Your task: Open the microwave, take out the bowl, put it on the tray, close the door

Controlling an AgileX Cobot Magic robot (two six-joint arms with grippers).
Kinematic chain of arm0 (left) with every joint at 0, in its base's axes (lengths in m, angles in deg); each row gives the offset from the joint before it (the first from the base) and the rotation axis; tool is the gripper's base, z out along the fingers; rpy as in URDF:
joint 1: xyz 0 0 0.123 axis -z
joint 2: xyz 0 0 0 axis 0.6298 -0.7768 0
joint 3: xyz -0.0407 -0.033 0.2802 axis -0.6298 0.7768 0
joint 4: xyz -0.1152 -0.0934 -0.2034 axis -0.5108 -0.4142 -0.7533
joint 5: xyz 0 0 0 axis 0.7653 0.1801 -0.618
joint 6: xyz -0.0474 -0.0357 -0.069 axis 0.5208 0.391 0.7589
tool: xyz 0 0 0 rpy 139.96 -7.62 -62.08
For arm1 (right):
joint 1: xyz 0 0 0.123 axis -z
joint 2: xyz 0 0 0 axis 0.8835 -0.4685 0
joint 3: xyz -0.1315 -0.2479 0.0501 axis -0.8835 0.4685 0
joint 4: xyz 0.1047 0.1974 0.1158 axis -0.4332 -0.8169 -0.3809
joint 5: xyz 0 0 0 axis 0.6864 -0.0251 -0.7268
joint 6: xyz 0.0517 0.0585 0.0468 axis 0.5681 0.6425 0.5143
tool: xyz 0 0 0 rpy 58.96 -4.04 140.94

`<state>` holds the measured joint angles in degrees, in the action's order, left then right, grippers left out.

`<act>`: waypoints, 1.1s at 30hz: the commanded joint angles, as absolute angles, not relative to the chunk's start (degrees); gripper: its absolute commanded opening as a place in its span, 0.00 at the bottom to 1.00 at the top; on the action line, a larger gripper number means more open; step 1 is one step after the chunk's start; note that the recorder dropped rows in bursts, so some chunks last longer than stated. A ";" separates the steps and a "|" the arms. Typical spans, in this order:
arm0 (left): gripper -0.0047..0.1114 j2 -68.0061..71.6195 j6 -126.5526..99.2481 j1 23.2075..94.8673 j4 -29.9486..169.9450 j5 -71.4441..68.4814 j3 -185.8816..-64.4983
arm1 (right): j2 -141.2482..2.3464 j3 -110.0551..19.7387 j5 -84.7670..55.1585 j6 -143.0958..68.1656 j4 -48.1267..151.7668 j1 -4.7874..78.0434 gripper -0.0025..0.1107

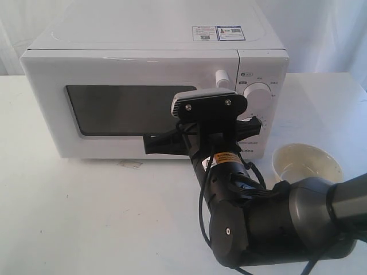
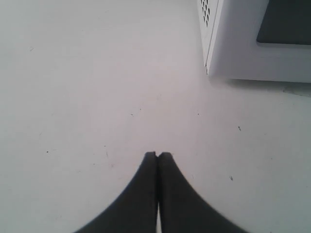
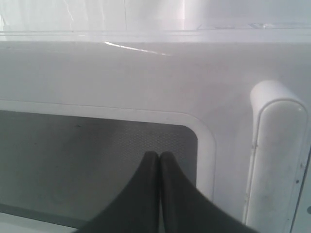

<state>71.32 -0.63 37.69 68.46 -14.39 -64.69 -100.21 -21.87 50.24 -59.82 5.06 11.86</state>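
Right arm is crowding the closed door (image 1: 114, 69) of the microwave (image 1: 143, 40).
The right gripper (image 3: 159, 155), fingers pressed together, is pointing at the dark window, the bar handle (image 3: 277, 160) just beside it. The left gripper (image 2: 158, 155), fingers also together, is hovering over bare table (image 2: 73, 97) near the microwave's corner. The tray (image 1: 307, 163) is sitting beside the microwave, the arm hiding its near rim.

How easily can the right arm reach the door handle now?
Probably easily: the right tool, shut, faces the door, and the handle stands just beside it, nothing between. It would need to open first.
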 commanded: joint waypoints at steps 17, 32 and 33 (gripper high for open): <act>0.04 71.62 -0.44 37.45 68.70 -14.56 -64.50 | -92.38 -21.50 35.75 -63.33 -1.13 11.83 0.02; 0.04 71.62 -0.44 37.45 68.70 -14.67 -64.50 | -62.84 -18.39 13.16 -86.85 -15.42 11.83 0.02; 0.04 71.62 -0.44 37.45 68.70 -14.67 -64.50 | -60.99 -17.59 12.77 -86.85 -15.42 11.83 0.02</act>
<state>71.32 -0.63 37.69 68.46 -14.49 -64.69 -65.86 -19.62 14.72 -85.81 -15.17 11.76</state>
